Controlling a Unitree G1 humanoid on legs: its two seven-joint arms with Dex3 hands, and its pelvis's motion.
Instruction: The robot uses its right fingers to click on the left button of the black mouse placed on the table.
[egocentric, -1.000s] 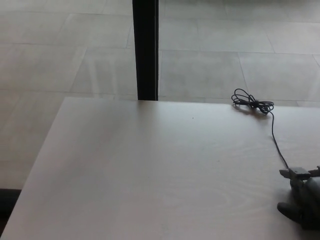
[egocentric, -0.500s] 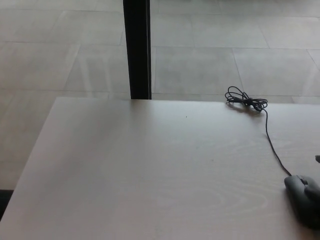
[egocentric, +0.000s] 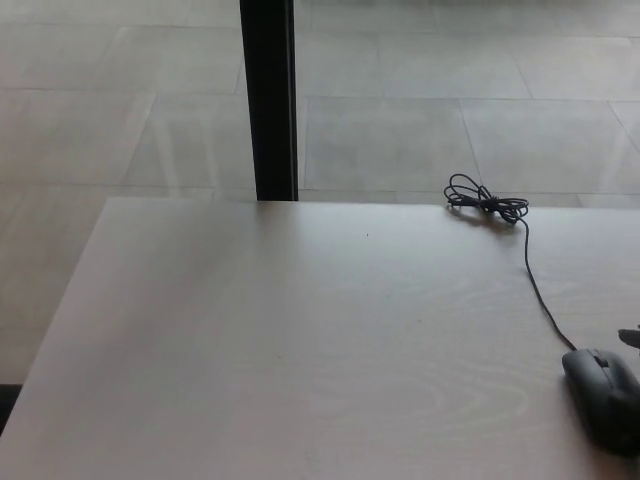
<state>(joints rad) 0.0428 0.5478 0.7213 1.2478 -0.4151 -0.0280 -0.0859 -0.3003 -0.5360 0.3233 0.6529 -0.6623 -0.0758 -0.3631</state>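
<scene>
Since a second ago the right hand (egocentric: 630, 337) has drawn back off the black mouse (egocentric: 603, 396) — only a sliver of it shows at the right edge, too little to tell its fingers' state. Uncovered, the mouse lies near the table's (egocentric: 300, 340) right edge, its cable (egocentric: 535, 290) running to a bundled coil at the far edge.

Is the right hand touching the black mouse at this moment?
Cannot tell. In the head view the black mouse lies uncovered at the table's right edge; only a dark sliver shows at the frame edge beside it.
</scene>
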